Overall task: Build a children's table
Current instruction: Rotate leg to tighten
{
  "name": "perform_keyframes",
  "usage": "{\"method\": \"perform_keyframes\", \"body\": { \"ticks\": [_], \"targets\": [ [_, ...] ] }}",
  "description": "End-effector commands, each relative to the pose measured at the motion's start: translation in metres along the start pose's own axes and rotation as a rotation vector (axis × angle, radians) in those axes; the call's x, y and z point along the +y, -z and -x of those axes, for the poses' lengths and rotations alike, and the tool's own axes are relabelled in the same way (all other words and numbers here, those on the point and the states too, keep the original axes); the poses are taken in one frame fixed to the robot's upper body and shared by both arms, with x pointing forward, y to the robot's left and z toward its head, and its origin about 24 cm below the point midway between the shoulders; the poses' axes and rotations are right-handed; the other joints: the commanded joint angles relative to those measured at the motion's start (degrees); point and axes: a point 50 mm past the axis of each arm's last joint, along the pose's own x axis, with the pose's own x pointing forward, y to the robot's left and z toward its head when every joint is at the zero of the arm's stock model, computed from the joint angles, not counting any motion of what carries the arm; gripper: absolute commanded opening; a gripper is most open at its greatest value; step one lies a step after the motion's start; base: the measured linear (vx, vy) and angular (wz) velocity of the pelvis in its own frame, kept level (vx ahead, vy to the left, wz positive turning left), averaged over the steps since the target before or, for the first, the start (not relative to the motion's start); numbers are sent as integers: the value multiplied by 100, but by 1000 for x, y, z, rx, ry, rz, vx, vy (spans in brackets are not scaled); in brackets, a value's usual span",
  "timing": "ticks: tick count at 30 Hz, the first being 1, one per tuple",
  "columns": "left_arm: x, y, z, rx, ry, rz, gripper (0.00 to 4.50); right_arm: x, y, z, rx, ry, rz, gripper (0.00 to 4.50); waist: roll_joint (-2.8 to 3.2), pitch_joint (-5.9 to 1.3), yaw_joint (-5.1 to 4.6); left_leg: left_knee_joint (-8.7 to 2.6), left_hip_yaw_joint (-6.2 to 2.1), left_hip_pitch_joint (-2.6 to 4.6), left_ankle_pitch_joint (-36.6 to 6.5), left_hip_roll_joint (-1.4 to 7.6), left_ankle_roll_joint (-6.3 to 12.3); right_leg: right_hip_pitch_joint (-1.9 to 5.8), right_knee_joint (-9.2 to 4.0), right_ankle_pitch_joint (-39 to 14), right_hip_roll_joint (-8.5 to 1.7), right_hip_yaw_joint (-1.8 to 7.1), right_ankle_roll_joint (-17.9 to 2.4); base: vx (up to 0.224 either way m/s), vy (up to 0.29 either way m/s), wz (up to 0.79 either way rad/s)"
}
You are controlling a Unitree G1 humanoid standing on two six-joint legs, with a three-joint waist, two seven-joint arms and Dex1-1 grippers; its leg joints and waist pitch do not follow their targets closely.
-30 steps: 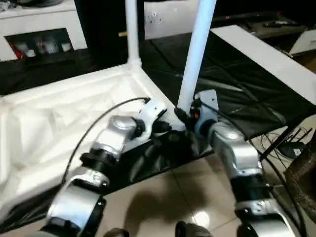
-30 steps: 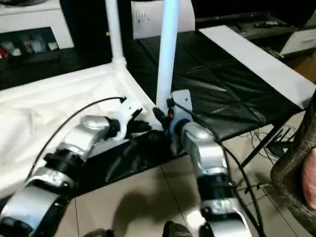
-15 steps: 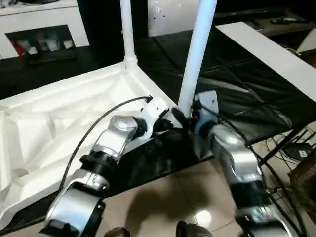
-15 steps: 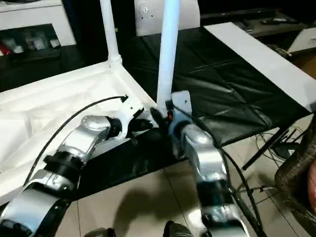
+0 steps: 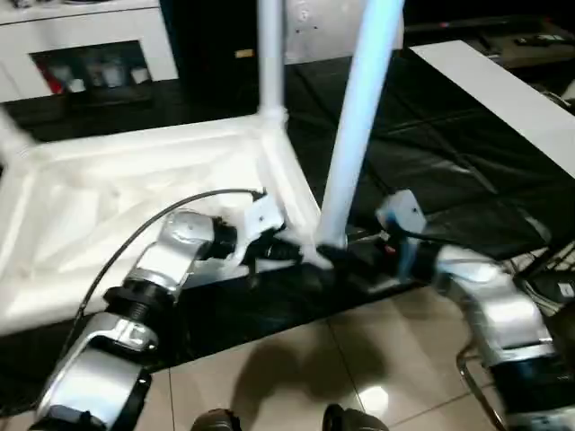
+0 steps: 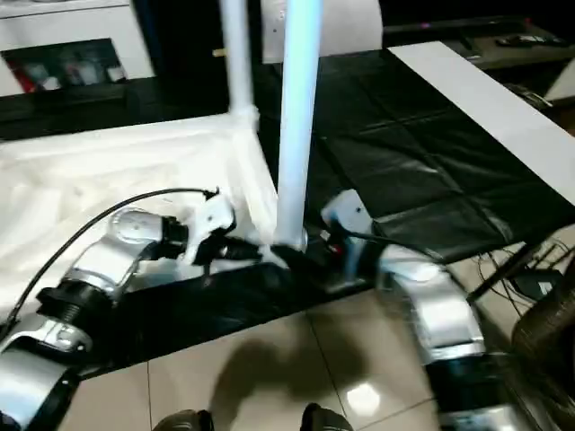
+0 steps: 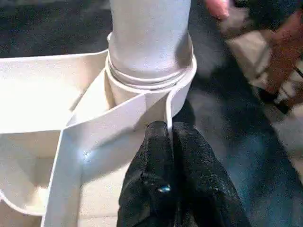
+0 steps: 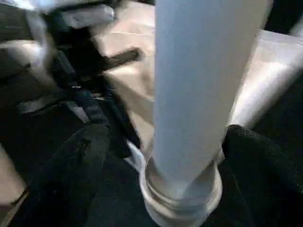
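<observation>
- The white tabletop (image 5: 135, 193) lies underside up on the black-covered work table (image 5: 422, 153), at its near edge, ribs showing. Two legs stand upright in its right-hand corner sockets: the near leg (image 5: 355, 135) and the far leg (image 5: 271, 54).
- The step in hand looks like seating the near leg in the near right corner socket (image 7: 151, 90); the leg's base sits inside the socket collar.
- The left gripper (image 7: 168, 130) has its fingers pressed together, their tips against the thin tabletop rim just below that socket. Whether the rim is pinched between them cannot be told.
- The right gripper (image 8: 187, 142) stands with its fingers spread on either side of the near leg's base, not clamped on it.
- Judging from this, three legs are in and the near left corner remains. The next move likely calls for fetching another leg and lining it up over the free socket.
- Hard to make out: how deep the near leg sits, since the collar hides its end. Both right-hand legs are cut off at the top. At the far left the third leg is cut off and blurred.
- A person's fingertip (image 7: 218, 7) shows in the left wrist view.
</observation>
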Motion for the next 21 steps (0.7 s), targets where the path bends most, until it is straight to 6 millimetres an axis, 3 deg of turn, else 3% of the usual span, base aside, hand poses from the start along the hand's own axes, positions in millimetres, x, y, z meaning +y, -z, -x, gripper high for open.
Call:
{"method": "perform_keyframes", "body": {
  "ticks": [1,3,6,9,13,21],
  "targets": [
    [-7,-3,-7,49,143,-65,0,7,-5,-2,5,-145,11,410,-40,-382,-7,-346,8,73,-1367,181,529,369,-368,-2007,-268,226,-1117,0,0,0],
    [-9,-3,-5,63,188,-77,0,7,-4,-1,33,-206,21,393,-43,-379,8,-349,6,54,-1356,186,497,377,-357,-2018,-269,222,-1115,0,0,0],
    [-11,-2,-4,80,244,-96,0,6,-2,1,62,-263,23,376,-94,-386,34,-336,13,57,-1284,189,500,365,-344,-2031,-285,224,-1126,0,0,0],
    [-14,-2,-3,96,302,-117,0,3,-1,2,83,-302,27,335,-95,-389,63,-327,20,46,-1207,197,523,371,-323,-1942,-285,222,-1167,0,0,0],
    [-14,-2,-1,121,355,-147,0,0,-2,3,113,-354,35,317,-107,-398,145,-311,41,66,-1072,209,551,350,-293,-1749,-288,232,-1228,0,0,0],
    [-10,-8,-1,133,389,-174,0,0,-2,-2,155,-470,57,242,-145,-381,157,-305,25,33,-1182,191,479,359,-299,-2136,-301,223,-1120,0,0,0]
  ]
}}
